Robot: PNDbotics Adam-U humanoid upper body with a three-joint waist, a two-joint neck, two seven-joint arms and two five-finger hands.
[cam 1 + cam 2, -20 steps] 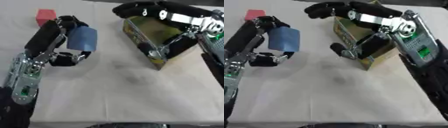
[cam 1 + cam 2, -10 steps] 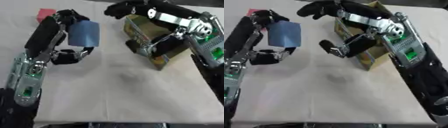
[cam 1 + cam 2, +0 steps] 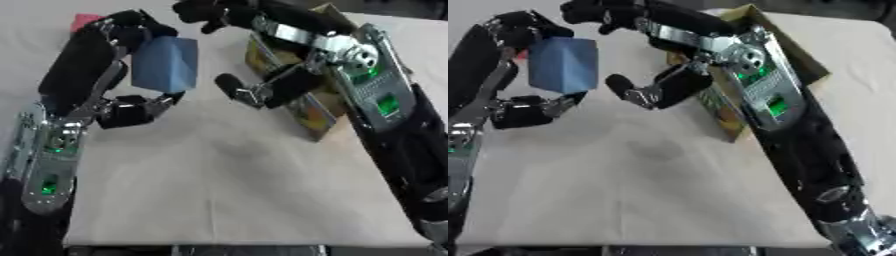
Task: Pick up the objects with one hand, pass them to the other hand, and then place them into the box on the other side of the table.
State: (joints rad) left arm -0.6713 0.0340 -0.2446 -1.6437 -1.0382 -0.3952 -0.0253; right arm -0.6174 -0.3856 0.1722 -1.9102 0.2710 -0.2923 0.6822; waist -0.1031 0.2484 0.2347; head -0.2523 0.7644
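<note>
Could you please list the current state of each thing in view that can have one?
Blue block: lifted off the table, held in the left hand.
Left hand: shut on the block.
Right hand: open, beside the block, not touching it.
Box: open-topped, on the table under the right arm.
Pink object: resting on the table, far left.

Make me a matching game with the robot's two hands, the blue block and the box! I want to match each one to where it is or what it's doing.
Things:
1. left hand
2. right hand
3. blue block
4. box

Places or states:
A. stands on the table, on the right side, partly behind an arm
B. open, reaching toward the block but not touching it
C. held up off the table, between fingers and thumb
D. curled around the block

Right pairs: 1-D, 2-B, 3-C, 4-A
</note>
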